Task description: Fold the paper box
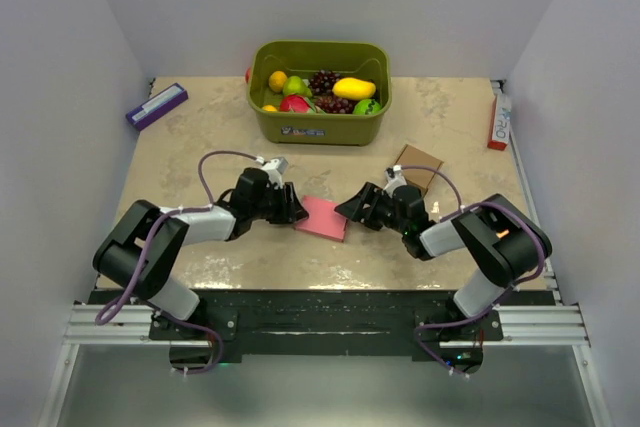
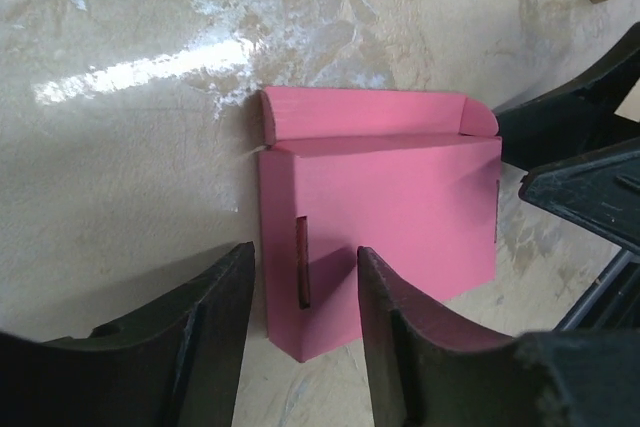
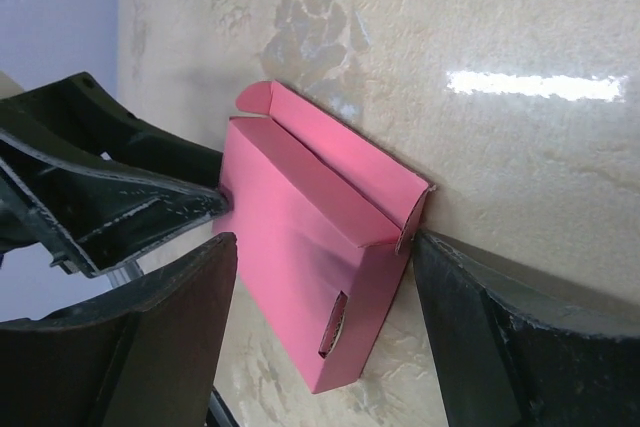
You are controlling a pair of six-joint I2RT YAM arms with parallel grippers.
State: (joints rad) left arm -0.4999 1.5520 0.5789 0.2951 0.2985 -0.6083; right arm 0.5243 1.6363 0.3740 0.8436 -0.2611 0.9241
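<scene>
My left pincer (image 1: 290,209) is about half open and grips nothing. In its wrist view one finger (image 2: 215,327) stands on the table (image 1: 200,147) just left of the box, while the other lies over the near left part of the top face.

Between my two pincers, near the middle of the table's near half, lies the slim pink-red thin-card box (image 1: 322,217). I judge it very light, and springy rather than stiff: the hollow walls would buckle under a hard squeeze, and it would skate on this glossy table if pushed from one side only. So I would brace one short end and work the loose flap by its free edge, pressing gently near the crease.

It lies flat, its body already formed. One long flap (image 2: 365,112) with rounded corners rises along the far edge, not yet tucked. A narrow slit (image 2: 302,262) is cut near each short end of the top face.

My right pincer (image 1: 352,209) is spread wider and holds nothing, its tips at the box's right end. One finger (image 3: 480,327) seems to touch the flap's corner, though I cannot be sure.
</scene>
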